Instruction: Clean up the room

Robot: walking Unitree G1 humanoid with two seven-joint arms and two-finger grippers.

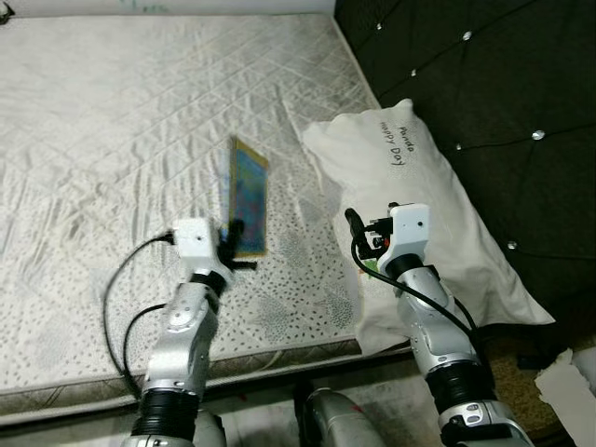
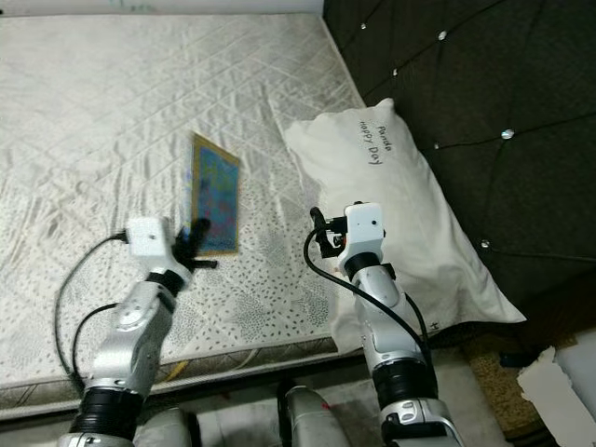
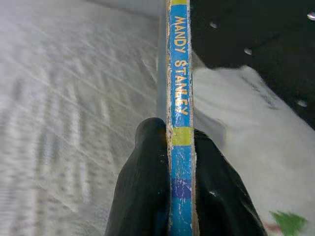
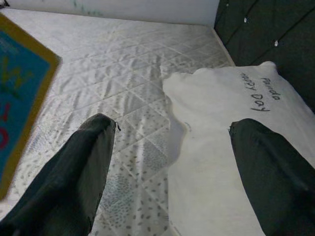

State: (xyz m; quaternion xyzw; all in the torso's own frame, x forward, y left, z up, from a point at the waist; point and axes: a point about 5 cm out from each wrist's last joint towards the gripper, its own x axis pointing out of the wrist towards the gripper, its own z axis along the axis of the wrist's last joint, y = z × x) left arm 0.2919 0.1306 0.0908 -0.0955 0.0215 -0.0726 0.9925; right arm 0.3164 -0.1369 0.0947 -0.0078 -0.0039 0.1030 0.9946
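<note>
the right claw (image 4: pixel 170 172) is spread wide above the mattress (image 4: pixel 123 64), pillow (image 4: pixel 221 147) ahead, a book (image 4: pixel 19 93) at the edge.

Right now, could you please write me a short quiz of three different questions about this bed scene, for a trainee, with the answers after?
1. True or false: the left gripper is shut on the thin blue book.
2. Multiple choice: the right gripper is A) shut on the pillow, B) open above the near edge of the white pillow, C) shut on a cable.
3. Fill in: the handwriting on the pillow reads "Panda Happy ___".

Key:
1. True. Its two black fingers pinch the spine, and the book is raised on edge over the quilted mattress.
2. B.
3. Day.
</note>
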